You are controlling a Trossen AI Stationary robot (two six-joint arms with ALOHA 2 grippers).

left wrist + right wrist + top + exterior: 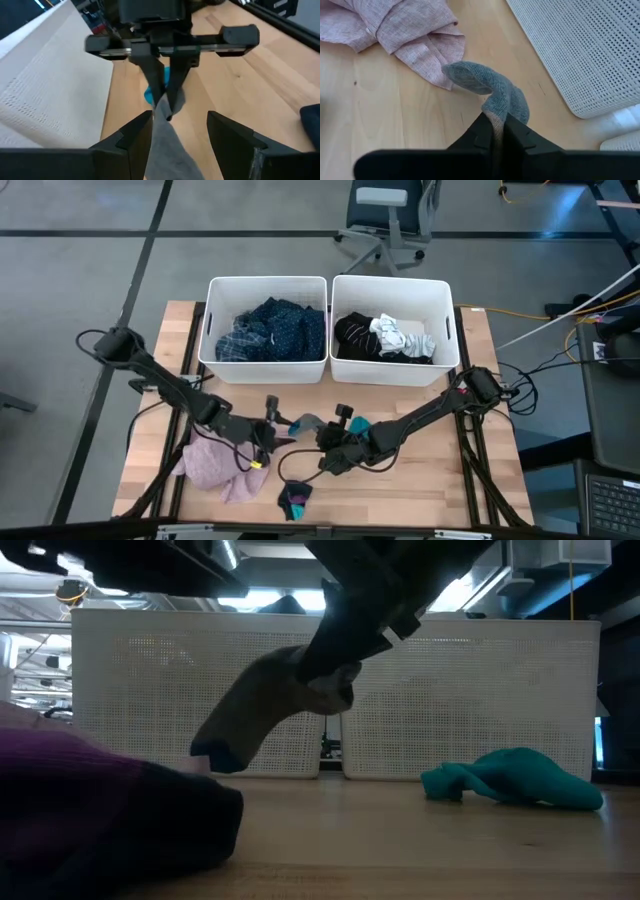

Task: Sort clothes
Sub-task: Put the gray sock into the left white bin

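Pinching grey sock [492, 92]: right gripper [496, 131] | sock hangs lengthwise, toe down | left gripper [179, 131] released

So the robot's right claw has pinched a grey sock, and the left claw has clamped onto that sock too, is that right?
Not quite. The right gripper is indeed shut on the grey sock, but the left gripper has not clamped it: its fingers stand open on either side of the sock. The left wrist view shows this.
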